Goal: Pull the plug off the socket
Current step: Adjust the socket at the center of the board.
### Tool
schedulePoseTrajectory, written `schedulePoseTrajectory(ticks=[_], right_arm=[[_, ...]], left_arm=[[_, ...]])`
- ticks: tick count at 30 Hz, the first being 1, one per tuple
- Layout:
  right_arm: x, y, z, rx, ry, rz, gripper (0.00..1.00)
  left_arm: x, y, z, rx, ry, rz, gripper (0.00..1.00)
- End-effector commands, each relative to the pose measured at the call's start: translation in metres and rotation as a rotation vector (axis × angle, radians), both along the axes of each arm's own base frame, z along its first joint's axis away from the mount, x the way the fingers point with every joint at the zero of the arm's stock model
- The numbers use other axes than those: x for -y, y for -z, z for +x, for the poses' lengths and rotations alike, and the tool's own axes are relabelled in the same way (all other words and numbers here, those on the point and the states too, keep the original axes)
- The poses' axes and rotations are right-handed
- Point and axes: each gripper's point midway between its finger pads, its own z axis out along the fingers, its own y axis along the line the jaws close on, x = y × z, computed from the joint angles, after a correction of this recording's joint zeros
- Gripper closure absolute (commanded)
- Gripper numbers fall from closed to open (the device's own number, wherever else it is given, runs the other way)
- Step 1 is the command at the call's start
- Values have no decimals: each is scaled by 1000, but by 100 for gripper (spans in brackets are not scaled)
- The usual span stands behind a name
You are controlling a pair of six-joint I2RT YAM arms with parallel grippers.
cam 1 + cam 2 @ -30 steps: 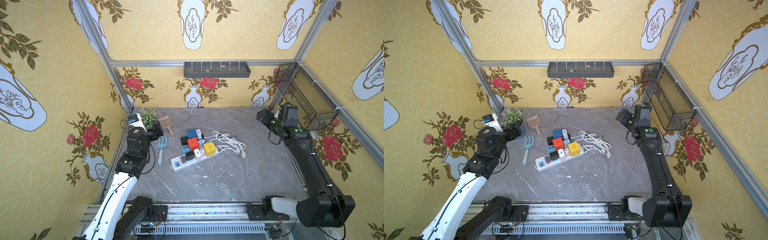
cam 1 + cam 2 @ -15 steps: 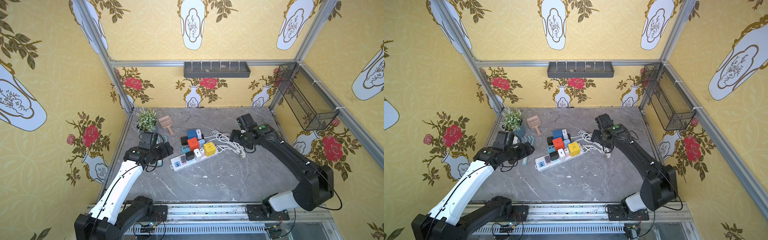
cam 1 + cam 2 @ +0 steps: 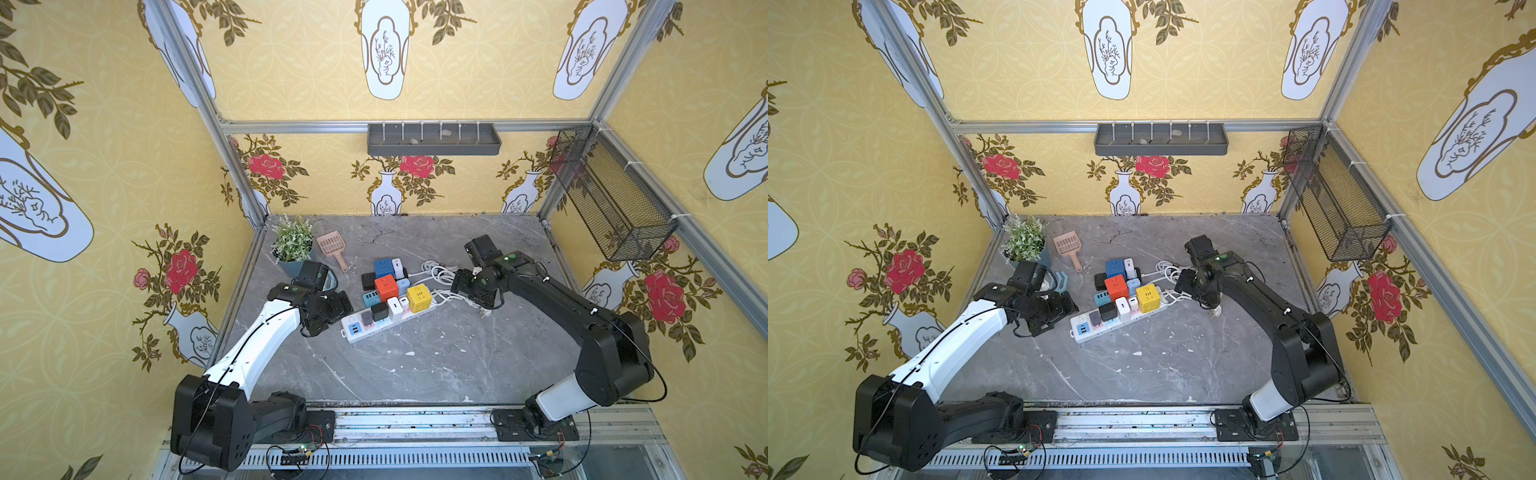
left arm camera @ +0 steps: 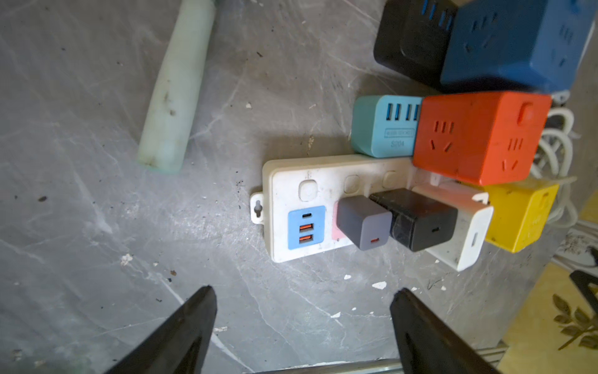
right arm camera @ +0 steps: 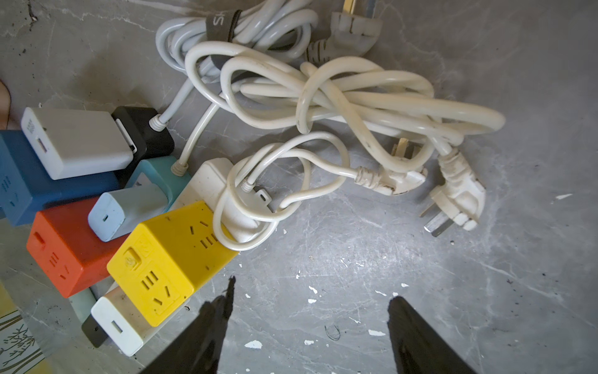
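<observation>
A white power strip [image 3: 353, 332] [image 4: 291, 181] lies slantwise in the middle of the grey table. Plugged into its top stand a grey charger plug [image 4: 359, 223] [image 3: 367, 319], a black one [image 4: 417, 220], white ones [image 4: 466, 233] and a yellow cube [image 3: 418, 297] [image 5: 168, 259]. My left gripper [image 3: 345, 305] [image 4: 304, 293] hovers open just off the strip's left end, nothing between its fingers. My right gripper [image 3: 457, 284] [image 5: 312, 291] is open too, over bare table beside the yellow cube at the strip's right end [image 5: 207, 181].
Orange [image 3: 386, 287], blue [image 3: 383, 267], teal and black cube sockets crowd behind the strip. Coiled white cables with loose plugs [image 5: 323, 97] lie below the right arm. A potted plant [image 3: 292, 243], a pink scoop [image 3: 332, 246] and a pale green tool handle [image 4: 174, 87] are at the left.
Both arms have swung down from the side walls to the power strip, left to its left end, right to the cable end. Both pairs of jaws stand a little narrower than before.
</observation>
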Motion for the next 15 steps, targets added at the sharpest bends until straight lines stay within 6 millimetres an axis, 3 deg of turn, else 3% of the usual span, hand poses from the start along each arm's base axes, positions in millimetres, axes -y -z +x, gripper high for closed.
schedulePoseTrajectory(ticks=[1,4,11,15], right_arm=[[1,0,0,6,6,2,19],[1,-2,1,16,-3,-1,18],[-1,-9,4,39,-26,-3,16],[1,-13,2,50,-31,-6,15]], left_arm=[[11,1,-7,-133,-254,-114,8],[20,7,-13,-252,-525,-206,7],[33,5,-2,-388,-1044,-329,4],[34,9,0,-486,-1207,-294,2]])
